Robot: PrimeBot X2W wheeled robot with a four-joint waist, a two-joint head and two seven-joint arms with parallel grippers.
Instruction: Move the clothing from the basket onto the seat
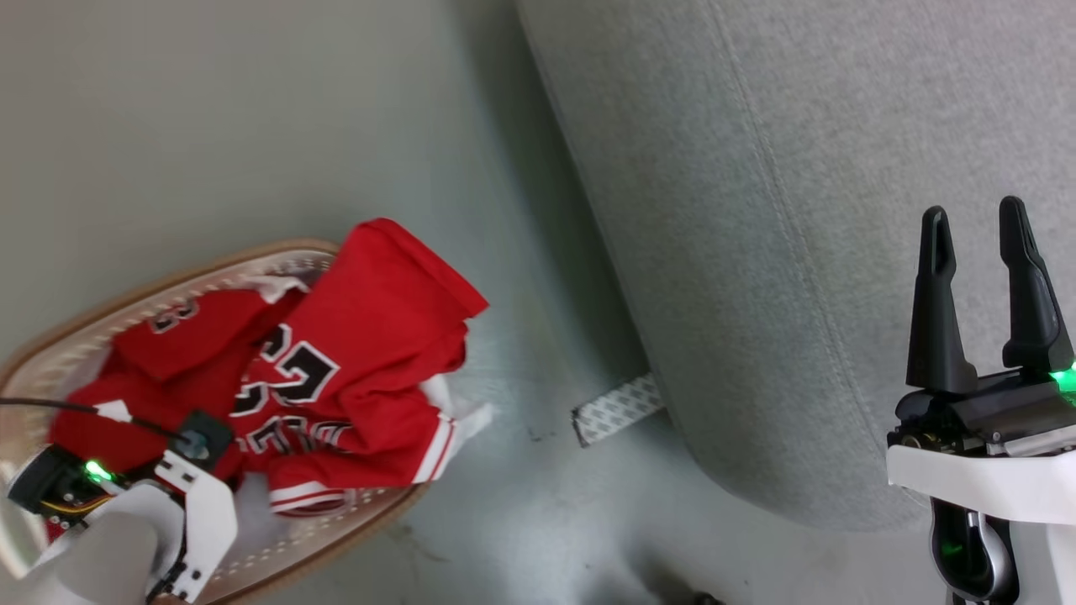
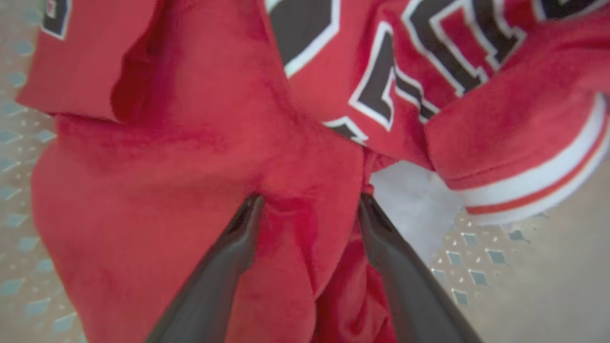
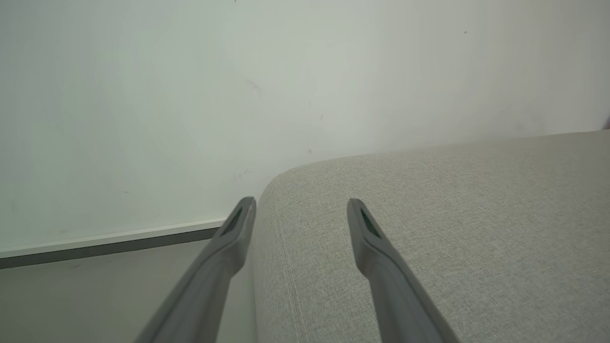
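Pale floor [image 1: 252,126] was seen between the basket [image 1: 193,273] at the lower left of the head view and the seat [image 1: 799,252] on the right. Both red garments were piled in the basket. The clothing [image 1: 353,336] was heaped high, and the numbered piece was draped over the rim on the seat's side, with its white-trimmed hem [image 1: 437,445] hanging outward.

The left gripper [image 2: 310,200] was lowered into the pile with its jaws spread wide. A fold of plain red cloth was pressed between them but not pinched. The right gripper [image 1: 975,214] was held open over the seat, with nothing between its fingers.

Trouble was judged likeliest at the closing. Only a thin fold might be caught and slip out on the lift. The second garment, tangled with the first, might be dragged up and dropped on the floor short of the seat. The basket (probably light, being thin perforated plastic) might be tugged along if cloth were snagged on the rim.

For the carry, open floor lay between basket and seat, marked only by a patterned strip [image 1: 618,407] at the seat's base. The seat's rounded edge would have to be cleared from below, and beyond it a broad, flat cushion top was on offer.
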